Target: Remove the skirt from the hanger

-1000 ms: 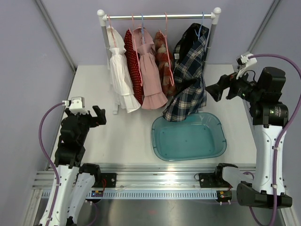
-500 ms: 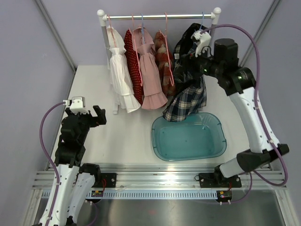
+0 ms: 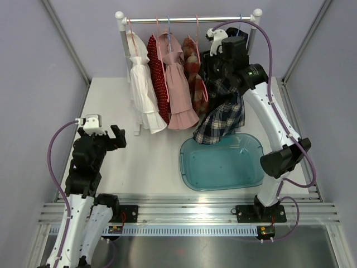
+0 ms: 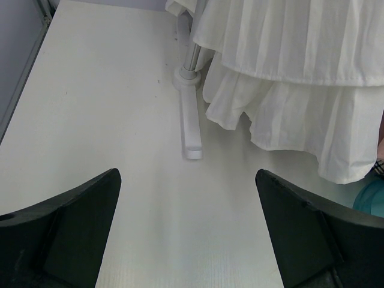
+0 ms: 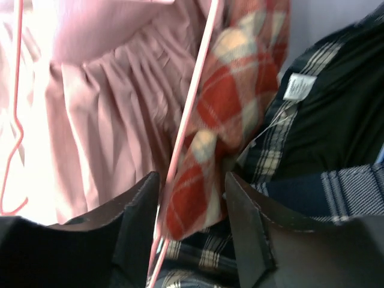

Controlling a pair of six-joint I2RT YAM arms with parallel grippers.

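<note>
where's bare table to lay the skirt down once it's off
Bare table runs between the left arm and the blue basin, in front of the white dress. The basin looks empty too. Crowded: the rack, clothes packed together.

Red plaid skirt (image 5: pixel 222 102) — navy plaid skirt (image 3: pixel 226 120).

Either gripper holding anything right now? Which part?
Left gripper: nothing, open. Right gripper straddles the red plaid garment at its lower fold, with the pink hanger wire beside it. It has not clamped yet.
</note>
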